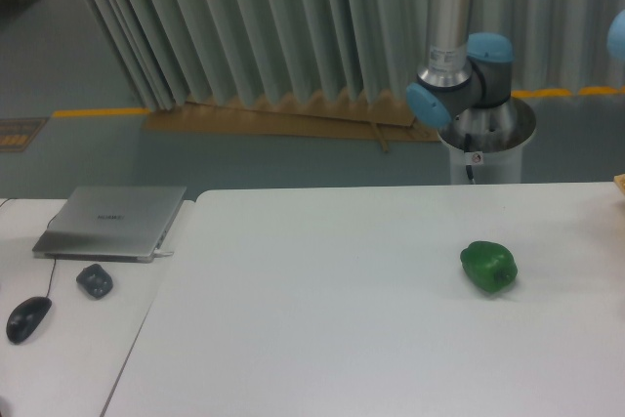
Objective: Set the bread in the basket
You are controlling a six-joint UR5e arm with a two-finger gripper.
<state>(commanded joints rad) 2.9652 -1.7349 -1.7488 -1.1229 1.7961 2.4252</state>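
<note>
I can't see my claw, so whether it's spread or pressed together I cannot tell; only the arm (455,36) shows. Bread and basket are out of view too (a tan sliver at the right edge may be either). I'd locate the bread first, ignoring the pepper (488,267) on the desk (322,319).

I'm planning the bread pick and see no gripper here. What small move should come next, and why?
Probably bring the gripper down into view over the white table before any grasp. Only the arm's silver column and blue joints show; the gripper is out of frame. No bread or basket is clearly visible, just a glossy green bell pepper, which isn't the target.
</note>
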